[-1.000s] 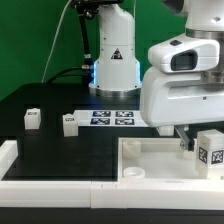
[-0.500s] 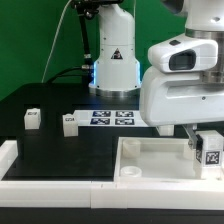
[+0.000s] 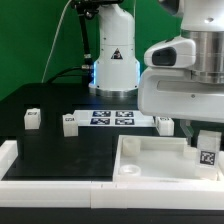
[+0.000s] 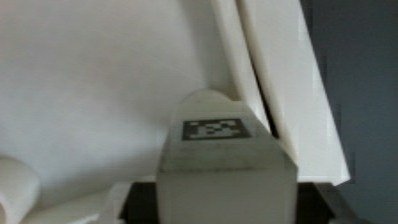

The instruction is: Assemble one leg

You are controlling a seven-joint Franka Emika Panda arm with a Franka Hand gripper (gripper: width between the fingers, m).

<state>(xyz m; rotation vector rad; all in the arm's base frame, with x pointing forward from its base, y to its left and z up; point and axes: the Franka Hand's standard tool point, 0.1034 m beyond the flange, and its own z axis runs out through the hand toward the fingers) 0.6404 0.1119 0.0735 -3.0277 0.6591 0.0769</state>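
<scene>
My gripper (image 3: 205, 143) is shut on a leg (image 3: 207, 156), a chunky white block with a black-and-white tag facing the camera. It holds the leg low over the right end of the large white tray-like part (image 3: 150, 160). In the wrist view the leg (image 4: 222, 160) sits between the dark fingers (image 4: 143, 200), its tip close to the tray's raised side wall (image 4: 276, 70). I cannot tell whether the leg touches the tray. Three more legs stand on the black table: one at the exterior view's left (image 3: 32, 117), a second (image 3: 69, 123), and a third (image 3: 163, 124) by the arm.
The marker board (image 3: 112, 118) lies on the table behind the tray, between the loose legs. The robot's base (image 3: 113, 60) stands at the back. A white rail (image 3: 10, 150) borders the table's near left corner. A round corner hole (image 3: 130, 172) shows in the tray's front rim.
The gripper has closed on the leg. The loose legs have not moved.
</scene>
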